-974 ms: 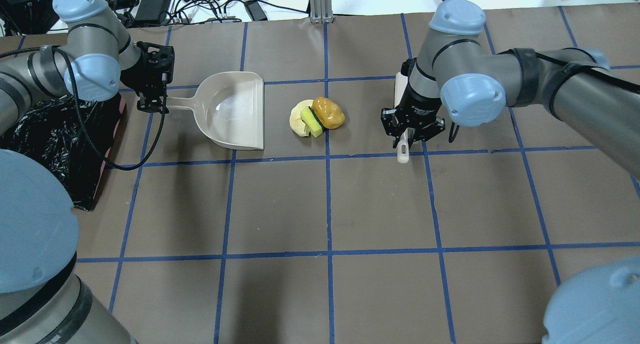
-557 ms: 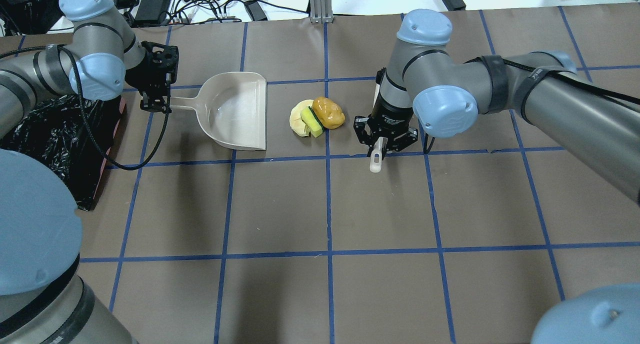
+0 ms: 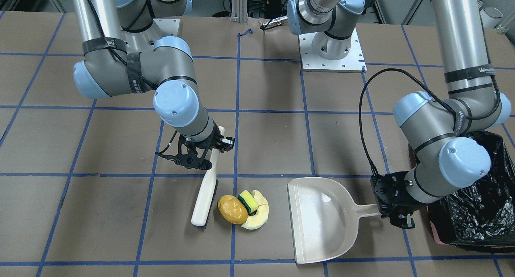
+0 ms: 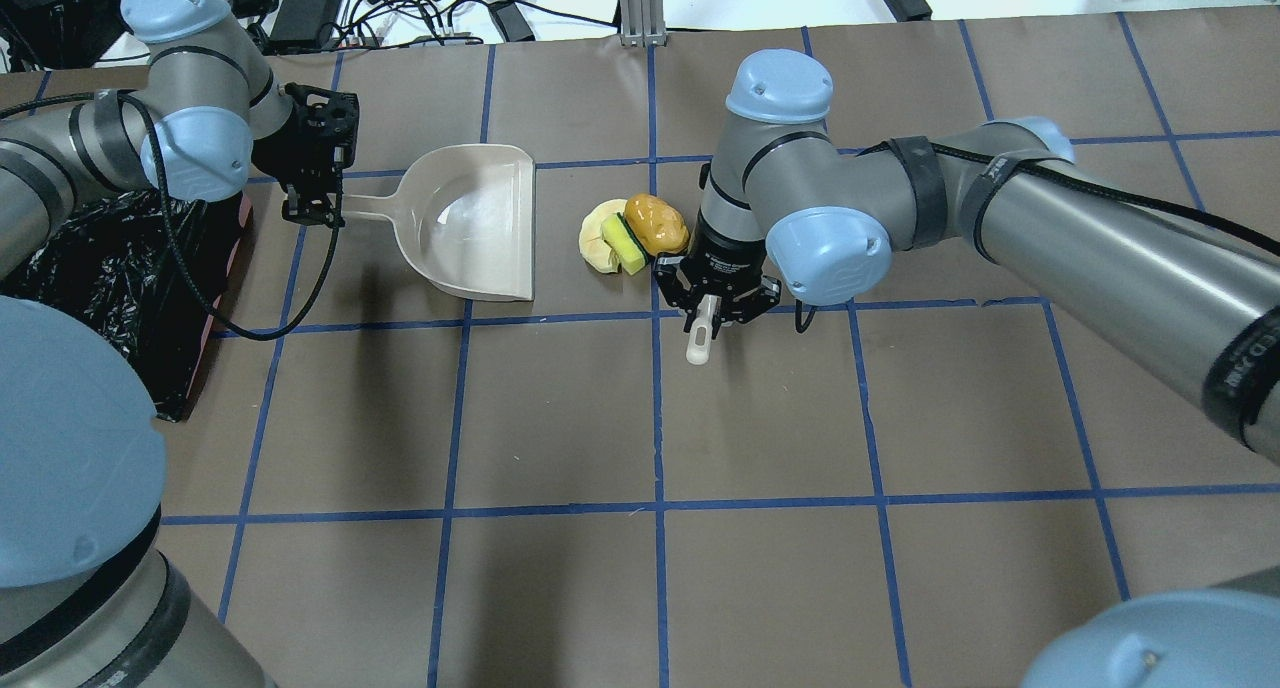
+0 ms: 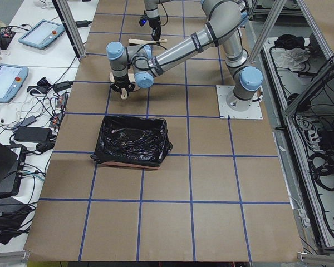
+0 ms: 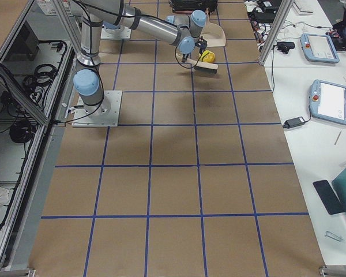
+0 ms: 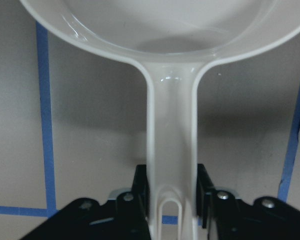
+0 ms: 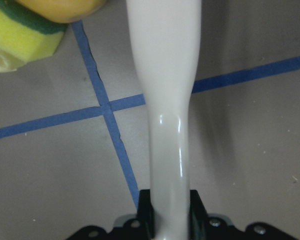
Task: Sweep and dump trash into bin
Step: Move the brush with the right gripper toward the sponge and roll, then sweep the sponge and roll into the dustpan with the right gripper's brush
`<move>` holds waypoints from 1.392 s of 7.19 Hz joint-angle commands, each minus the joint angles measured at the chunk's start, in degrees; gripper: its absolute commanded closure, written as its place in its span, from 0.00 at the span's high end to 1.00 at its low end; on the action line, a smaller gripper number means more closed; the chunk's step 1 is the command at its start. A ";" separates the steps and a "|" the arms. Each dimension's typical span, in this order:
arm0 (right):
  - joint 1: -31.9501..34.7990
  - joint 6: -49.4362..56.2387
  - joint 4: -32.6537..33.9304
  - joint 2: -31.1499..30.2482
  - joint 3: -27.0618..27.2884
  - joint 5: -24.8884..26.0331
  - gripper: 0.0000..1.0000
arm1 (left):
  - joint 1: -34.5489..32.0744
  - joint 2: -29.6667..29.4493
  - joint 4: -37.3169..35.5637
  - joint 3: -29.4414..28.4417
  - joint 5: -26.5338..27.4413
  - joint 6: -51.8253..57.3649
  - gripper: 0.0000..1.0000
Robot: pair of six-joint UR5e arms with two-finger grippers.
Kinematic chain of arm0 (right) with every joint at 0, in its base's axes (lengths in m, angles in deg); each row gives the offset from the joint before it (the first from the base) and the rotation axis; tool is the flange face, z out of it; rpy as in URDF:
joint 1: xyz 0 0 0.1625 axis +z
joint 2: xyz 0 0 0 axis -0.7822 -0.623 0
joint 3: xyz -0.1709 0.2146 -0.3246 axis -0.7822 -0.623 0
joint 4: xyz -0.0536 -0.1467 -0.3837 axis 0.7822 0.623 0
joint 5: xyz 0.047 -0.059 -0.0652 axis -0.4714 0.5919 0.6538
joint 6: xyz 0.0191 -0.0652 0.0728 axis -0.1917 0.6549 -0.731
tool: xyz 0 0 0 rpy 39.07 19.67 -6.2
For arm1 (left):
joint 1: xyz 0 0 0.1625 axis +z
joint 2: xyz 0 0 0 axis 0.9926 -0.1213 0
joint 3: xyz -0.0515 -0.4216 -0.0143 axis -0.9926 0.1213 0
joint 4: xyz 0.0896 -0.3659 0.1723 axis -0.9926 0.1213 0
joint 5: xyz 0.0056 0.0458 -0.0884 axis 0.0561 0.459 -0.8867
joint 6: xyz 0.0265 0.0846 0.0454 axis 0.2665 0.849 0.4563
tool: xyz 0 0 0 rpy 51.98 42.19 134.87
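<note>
The trash lies in one cluster: a glossy yellow-brown lump, a yellow sponge piece with a green face and a pale curved slice. My right gripper is shut on a white brush whose head stands right beside the lump, on the side away from the dustpan. My left gripper is shut on the handle of the beige dustpan, whose open mouth faces the trash with a small gap. The black-lined bin stands behind the left gripper.
Brown paper with blue tape lines covers the table. Cables and devices lie past the far edge. The arm bases are bolted on plates at the robot side. The right arm's forearm stretches across the right half.
My right gripper has carried the brush leftward, from about a grid square away to right beside the lump. The trash has not moved. The dustpan has shifted only slightly.
</note>
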 commanded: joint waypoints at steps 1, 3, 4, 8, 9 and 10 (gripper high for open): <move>2.78 -3.91 1.94 1.62 -1.37 -0.01 0.00 | 0.00 -0.15 0.00 -0.03 0.03 0.05 0.12; 5.68 -8.56 2.73 4.16 -4.25 -0.18 0.00 | 0.00 -0.24 0.00 -0.03 -0.06 0.05 0.12; 7.26 -11.45 2.90 6.09 -6.80 -1.57 0.00 | 0.00 -0.24 0.00 -0.03 -0.06 -0.03 0.12; 12.01 -16.49 2.90 11.03 -14.81 -1.59 0.00 | -0.09 -0.24 0.00 -0.03 -0.15 -0.03 0.12; 12.46 -17.10 2.90 11.04 -14.99 -1.76 0.00 | -0.09 -0.15 0.00 -0.03 -0.15 -0.03 0.12; 13.16 -18.76 4.99 11.38 -15.00 -2.90 0.00 | -0.09 -0.15 0.00 -0.03 -0.15 -0.03 0.12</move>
